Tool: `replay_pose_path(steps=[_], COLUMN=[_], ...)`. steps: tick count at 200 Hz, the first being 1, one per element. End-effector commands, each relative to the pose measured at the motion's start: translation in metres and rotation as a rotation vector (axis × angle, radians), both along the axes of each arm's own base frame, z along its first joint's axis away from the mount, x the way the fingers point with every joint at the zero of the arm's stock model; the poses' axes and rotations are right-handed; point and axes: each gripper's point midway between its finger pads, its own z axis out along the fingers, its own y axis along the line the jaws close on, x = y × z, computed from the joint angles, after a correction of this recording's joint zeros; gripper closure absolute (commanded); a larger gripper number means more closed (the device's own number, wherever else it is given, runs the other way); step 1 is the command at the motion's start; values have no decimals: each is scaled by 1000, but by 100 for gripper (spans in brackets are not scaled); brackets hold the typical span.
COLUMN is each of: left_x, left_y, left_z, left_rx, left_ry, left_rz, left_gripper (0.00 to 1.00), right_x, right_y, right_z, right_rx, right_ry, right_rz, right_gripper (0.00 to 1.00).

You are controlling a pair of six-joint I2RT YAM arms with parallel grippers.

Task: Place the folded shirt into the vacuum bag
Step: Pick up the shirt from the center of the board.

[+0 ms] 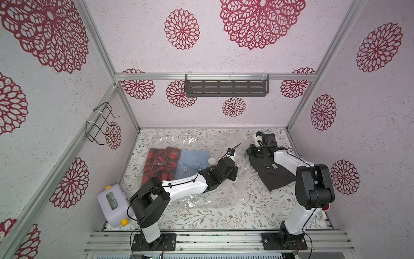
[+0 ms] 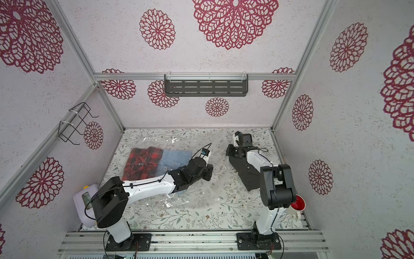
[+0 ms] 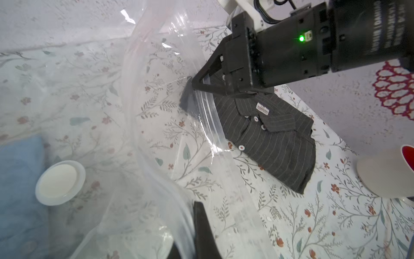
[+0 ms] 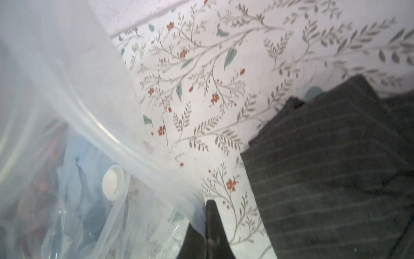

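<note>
We grip the vacuum bag at its mouth
Our left gripper and right gripper each pinch its rim; the folded shirt lies just outside, touching the bag.

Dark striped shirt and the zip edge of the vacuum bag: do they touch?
Touching. In the left wrist view the zip edge of the vacuum bag lies directly across a corner of the dark striped shirt.
</note>
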Motion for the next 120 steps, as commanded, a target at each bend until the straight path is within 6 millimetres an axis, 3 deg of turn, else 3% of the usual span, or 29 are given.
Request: replay_pose_path(steps=[1, 20, 58, 92, 120], left_x=[22, 26, 22, 23, 28], left_y=[7, 9, 16, 18, 37], left_z=[0, -6, -11, -14, -8], left_rx=[40, 44, 46, 42, 54], left_ry=[-42, -29, -9, 1, -12], left_rz=[41, 45, 48, 53, 124], left_gripper=[100, 100, 100, 100, 100], right_x=[6, -4, -24, -32, -31], right_y=[-4, -22, -71, -94, -82], right_z=[5, 14, 25, -1, -25], right_rx=[-16, -52, -164, -276, -300], right_ry=[13, -10, -17, 52, 93], right_rz=[-19, -55, -146, -172, -103], right_gripper=[72, 55, 50, 49, 47])
